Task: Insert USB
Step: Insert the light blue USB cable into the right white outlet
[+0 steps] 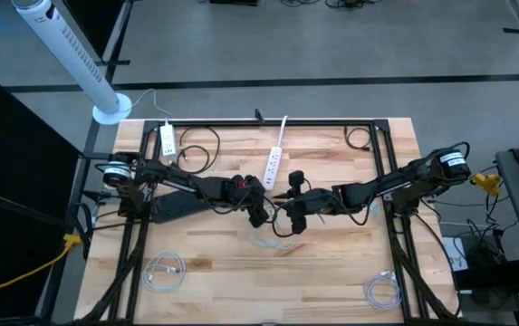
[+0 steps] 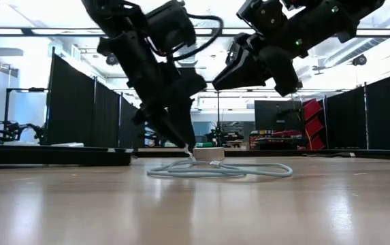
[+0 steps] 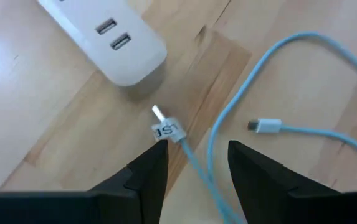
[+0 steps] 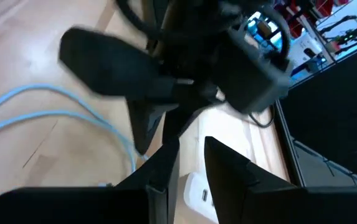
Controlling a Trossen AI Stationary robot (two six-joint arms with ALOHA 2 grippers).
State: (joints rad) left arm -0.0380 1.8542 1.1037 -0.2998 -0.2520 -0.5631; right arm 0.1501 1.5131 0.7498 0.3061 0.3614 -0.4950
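Left wrist view: left gripper fingers apart astride cable, USB plug toward power strip at 11 o'clock. Right gripper apart, empty, partly cropped.

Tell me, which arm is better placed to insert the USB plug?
Left, probably: the left gripper is around the cable just behind the USB plug, which points toward the power strip.

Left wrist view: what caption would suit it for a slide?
Left gripper, fingers open, hovers behind a USB-A plug on a pale blue cable, facing a white power strip's USB ports.
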